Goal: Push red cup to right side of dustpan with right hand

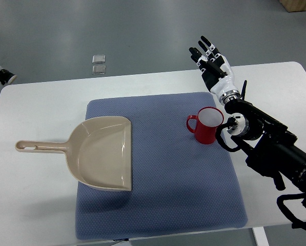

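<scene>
I have both hands in view, the left just at the left edge; far to the left of the right hand lies the dustpan (104, 152), mouth toward it. The red cup (207, 125) stands upright on the blue mat (163, 200), just left of my wrist, below the right hand (210, 60), fingers spread, holding nothing.

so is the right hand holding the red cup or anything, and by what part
Nothing is held. The right hand is open, raised beyond the red cup, not touching it.
</scene>
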`<act>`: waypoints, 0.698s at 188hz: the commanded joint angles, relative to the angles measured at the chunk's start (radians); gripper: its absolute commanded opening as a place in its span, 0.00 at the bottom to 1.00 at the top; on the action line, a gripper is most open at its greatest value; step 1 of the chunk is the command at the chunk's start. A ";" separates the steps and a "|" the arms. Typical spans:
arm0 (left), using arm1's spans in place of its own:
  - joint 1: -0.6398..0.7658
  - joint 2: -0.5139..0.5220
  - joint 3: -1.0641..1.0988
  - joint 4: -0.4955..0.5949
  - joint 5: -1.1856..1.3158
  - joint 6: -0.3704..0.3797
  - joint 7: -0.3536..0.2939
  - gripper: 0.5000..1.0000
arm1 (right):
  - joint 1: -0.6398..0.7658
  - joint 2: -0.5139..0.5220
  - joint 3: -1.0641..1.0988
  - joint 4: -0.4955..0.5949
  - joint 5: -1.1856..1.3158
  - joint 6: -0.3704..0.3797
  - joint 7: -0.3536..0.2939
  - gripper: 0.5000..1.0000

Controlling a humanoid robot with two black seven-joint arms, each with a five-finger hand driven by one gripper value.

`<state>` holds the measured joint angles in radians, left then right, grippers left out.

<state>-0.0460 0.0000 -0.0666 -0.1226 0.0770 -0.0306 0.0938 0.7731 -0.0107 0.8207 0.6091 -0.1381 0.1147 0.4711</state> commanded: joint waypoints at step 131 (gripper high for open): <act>0.014 0.000 0.005 -0.006 0.001 0.000 0.000 1.00 | 0.006 -0.002 -0.002 0.003 0.000 -0.003 0.000 0.86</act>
<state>-0.0325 0.0000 -0.0619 -0.1324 0.0783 -0.0306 0.0938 0.7732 -0.0122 0.8206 0.6107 -0.1381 0.1149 0.4707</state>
